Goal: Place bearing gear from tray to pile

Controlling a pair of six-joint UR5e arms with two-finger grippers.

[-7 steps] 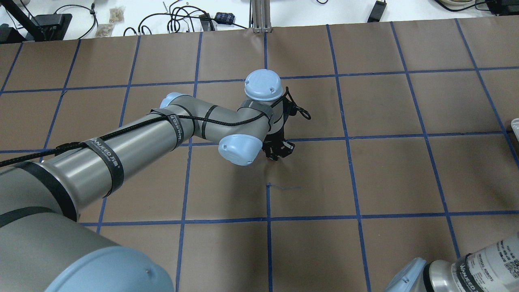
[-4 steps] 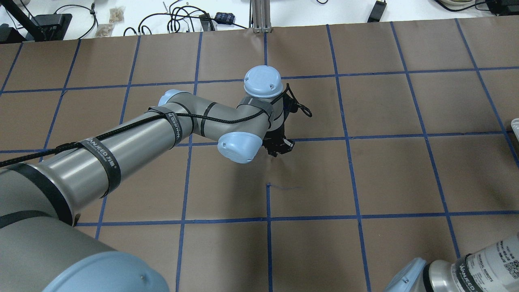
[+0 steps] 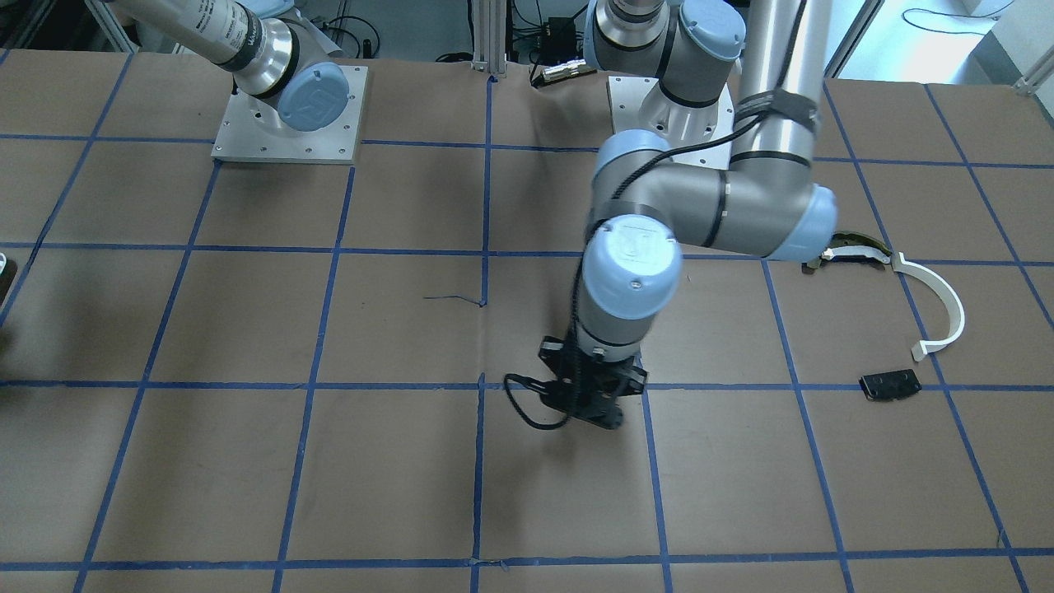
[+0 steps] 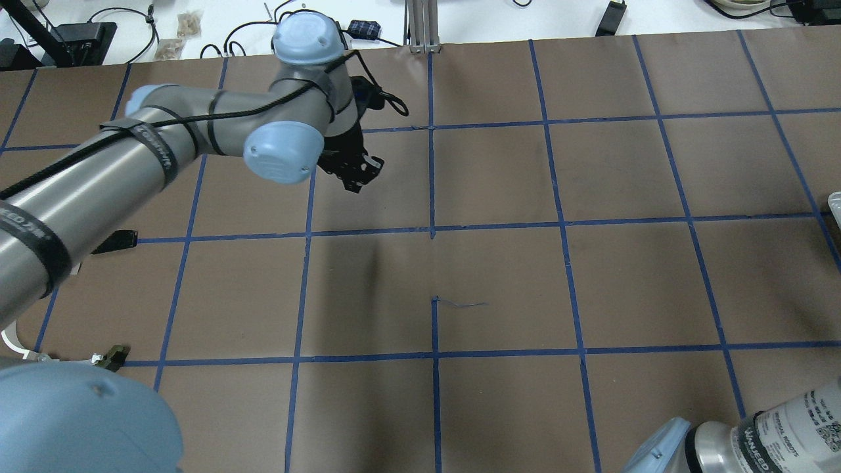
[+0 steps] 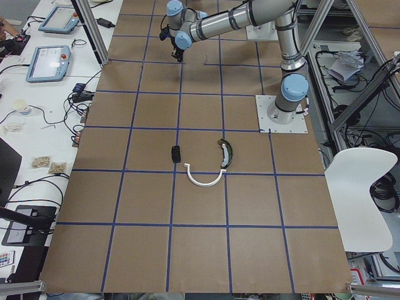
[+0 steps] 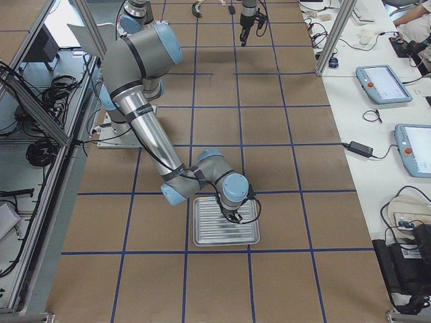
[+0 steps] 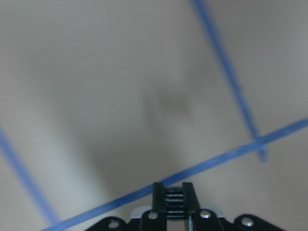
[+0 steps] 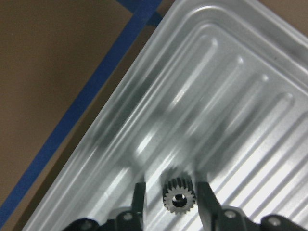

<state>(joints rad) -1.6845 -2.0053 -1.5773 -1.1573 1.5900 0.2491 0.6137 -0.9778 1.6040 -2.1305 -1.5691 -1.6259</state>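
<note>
A small toothed bearing gear point(image 8: 179, 198) lies in the ribbed silver tray point(image 8: 231, 96). My right gripper point(image 8: 171, 187) is open and low over the tray, with the gear between its fingers and a gap showing on one side. The exterior right view shows the tray point(image 6: 202, 232) under that gripper point(image 6: 234, 217). The pile lies far across the table: a white half-ring point(image 3: 947, 305), a curved olive-black piece point(image 3: 856, 251) and a small black plate point(image 3: 889, 385). My left gripper point(image 4: 355, 180) is closed on another small toothed gear above bare paper, and it also shows in the left wrist view point(image 7: 173, 190).
Brown paper with blue tape grid lines point(image 4: 431, 223) covers the table. Only a sliver of the tray point(image 4: 836, 203) shows at the overhead view's right edge. Cables and small devices point(image 4: 295, 29) lie beyond the far edge. Tablets point(image 6: 384, 81) lie on a side bench.
My left arm has risen and moved a little to the left, carrying its gripper with it. The black plate and ends of the pile now show at the overhead view's left.
</note>
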